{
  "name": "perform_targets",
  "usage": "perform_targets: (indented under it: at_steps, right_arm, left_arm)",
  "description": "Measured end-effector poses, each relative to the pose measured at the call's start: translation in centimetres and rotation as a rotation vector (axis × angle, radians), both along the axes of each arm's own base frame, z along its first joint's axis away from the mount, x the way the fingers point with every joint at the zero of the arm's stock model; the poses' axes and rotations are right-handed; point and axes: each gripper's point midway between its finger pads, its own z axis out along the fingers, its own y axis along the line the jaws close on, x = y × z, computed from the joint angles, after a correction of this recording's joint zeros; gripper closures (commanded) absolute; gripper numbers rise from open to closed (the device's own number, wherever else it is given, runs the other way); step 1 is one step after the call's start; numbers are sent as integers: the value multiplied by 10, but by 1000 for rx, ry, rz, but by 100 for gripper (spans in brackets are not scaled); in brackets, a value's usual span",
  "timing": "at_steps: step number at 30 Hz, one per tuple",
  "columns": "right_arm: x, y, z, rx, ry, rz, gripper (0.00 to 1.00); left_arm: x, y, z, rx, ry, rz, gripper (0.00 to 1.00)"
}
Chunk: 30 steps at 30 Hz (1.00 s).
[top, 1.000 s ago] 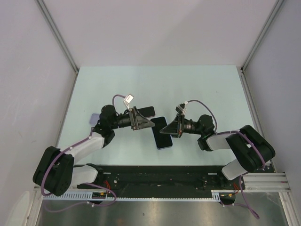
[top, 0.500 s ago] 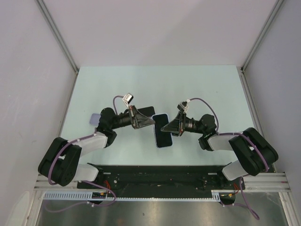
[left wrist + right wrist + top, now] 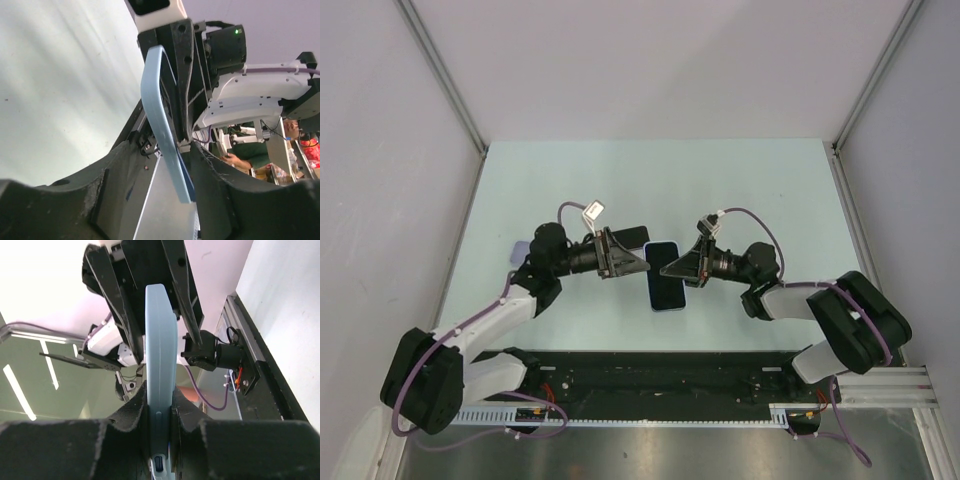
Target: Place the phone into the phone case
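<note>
The phone [image 3: 665, 280], dark screen up, sits inside the light blue phone case [image 3: 667, 310] and hangs over the table's middle between both arms. My right gripper [image 3: 677, 268] is shut on the case's right edge. In the right wrist view the case [image 3: 161, 350] stands edge-on, pinched between the fingers of that gripper [image 3: 160, 396]. My left gripper [image 3: 638, 262] faces the case's left edge. In the left wrist view the case [image 3: 160, 125] reaches in between the left gripper's [image 3: 167, 152] open fingers, close to the right finger and well apart from the left one.
A dark flat rectangular object [image 3: 632, 237] lies on the pale green table [image 3: 770, 190] just behind the left gripper. A small lilac item [image 3: 520, 250] lies beside the left arm. Grey walls and metal rails border the table on three sides.
The cased phone has shifted slightly away from the arm bases, still in the right gripper. The left arm has changed its pose, with its gripper still at the case's left edge.
</note>
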Motion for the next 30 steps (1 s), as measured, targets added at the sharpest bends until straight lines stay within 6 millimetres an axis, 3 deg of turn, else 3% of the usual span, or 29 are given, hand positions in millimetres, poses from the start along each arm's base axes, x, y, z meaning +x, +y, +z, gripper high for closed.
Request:
perform_targets:
  at_steps: [7,13,14,17,18,19,21,24,26,29,30]
  right_arm:
    - [16,-5,2,10,29,-66,100]
    - [23,-4,-3,7,48,-98,100]
    - [24,-4,-4,5,51,-102,99]
    - [27,-3,-7,1,61,-113,89]
    - [28,-3,-8,-1,62,-116,81]
    - [28,-3,-10,-5,58,-120,78]
    - [29,-4,-11,-4,32,-129,67]
    - [30,-5,-15,-9,33,-133,62]
    - [32,-5,-22,-22,55,-135,63]
    - [33,-6,-34,-44,83,-136,86]
    - [33,-6,-38,-53,92,-136,91]
  left_arm:
    - [-31,-8,-19,26,39,-73,38]
    - [-53,-16,-18,28,41,-135,41]
    - [-53,-17,-19,31,45,-136,44]
    - [-53,-18,-21,35,52,-136,73]
    - [-54,-18,-21,34,62,-136,89]
    - [-54,-19,-21,31,68,-138,95]
    - [-52,-18,-25,38,108,-119,100]
    - [-52,-18,-33,59,136,-110,100]
    - [-52,-18,-40,81,162,-104,100]
    - [-51,-17,-51,112,187,-95,99]
    - [-52,-17,-53,120,198,-97,93]
